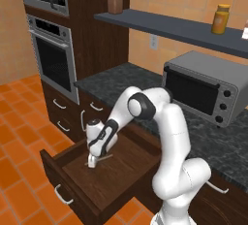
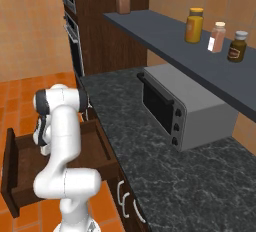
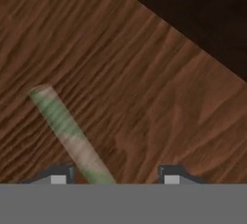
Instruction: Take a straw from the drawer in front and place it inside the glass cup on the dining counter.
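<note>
Claw (image 1: 92, 162): lowered into the open drawer (image 1: 116, 183), tips at or just above the drawer floor, near the middle of the floor. In the hand view its two finger tips (image 3: 58, 175) stand apart, one on either side of the straw (image 3: 67, 131). The gap between them is partly open; no contact with the straw can be made out, and whether a grip has been made cannot be told.

Straw: lies flat on the wooden drawer floor. In the hand view it runs slantwise from between the finger tips, nearer the left-hand tip, up toward the upper left. It shows pale tan with greenish bands. In the left base view a thin stick projects from beside the claw toward the right side of the drawer.

Drawer: pulled well out from the dark brown cabinet below the black speckled worktop (image 1: 121, 81). Curved pale handle on its front. In the right base view the drawer (image 2: 22, 171) is partly hidden by the arm.

On the worktop: a grey toaster oven (image 1: 203, 90), toward the back wall. A shelf (image 2: 170, 38) above carries several jars.
</note>
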You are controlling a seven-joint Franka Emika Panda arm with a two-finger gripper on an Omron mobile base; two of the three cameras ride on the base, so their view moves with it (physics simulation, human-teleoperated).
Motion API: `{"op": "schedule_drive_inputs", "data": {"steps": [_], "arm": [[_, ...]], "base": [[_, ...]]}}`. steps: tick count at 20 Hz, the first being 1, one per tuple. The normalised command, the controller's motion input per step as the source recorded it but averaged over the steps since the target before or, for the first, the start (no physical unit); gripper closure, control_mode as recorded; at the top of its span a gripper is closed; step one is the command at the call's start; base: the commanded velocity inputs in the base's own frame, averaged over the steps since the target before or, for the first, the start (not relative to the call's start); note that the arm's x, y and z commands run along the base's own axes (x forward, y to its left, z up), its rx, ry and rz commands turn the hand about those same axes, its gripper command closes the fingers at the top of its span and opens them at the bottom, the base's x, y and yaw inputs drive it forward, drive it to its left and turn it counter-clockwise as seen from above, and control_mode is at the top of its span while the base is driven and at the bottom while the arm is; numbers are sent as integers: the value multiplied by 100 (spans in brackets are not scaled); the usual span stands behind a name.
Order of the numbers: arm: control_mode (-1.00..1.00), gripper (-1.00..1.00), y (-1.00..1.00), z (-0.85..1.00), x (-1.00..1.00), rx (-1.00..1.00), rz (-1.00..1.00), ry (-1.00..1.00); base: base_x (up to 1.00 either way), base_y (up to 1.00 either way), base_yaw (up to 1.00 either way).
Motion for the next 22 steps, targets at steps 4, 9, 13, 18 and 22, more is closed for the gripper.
{"op": "schedule_drive_inputs", "data": {"steps": [4, 9, 13, 18, 22], "arm": [[-100, 100, 0, -39, 0, 0, 1, 11], [-100, 100, 1, -23, 0, 0, 1, 6], [-100, 100, 3, 29, -53, 0, 1, -5], [-100, 100, 0, 94, -78, 0, 1, -21], [-100, 100, -6, 100, -45, 1, 0, -16]], "base": [[0, 0, 0], [0, 0, 0], [0, 0, 0], [0, 0, 0], [0, 0, 0]]}}
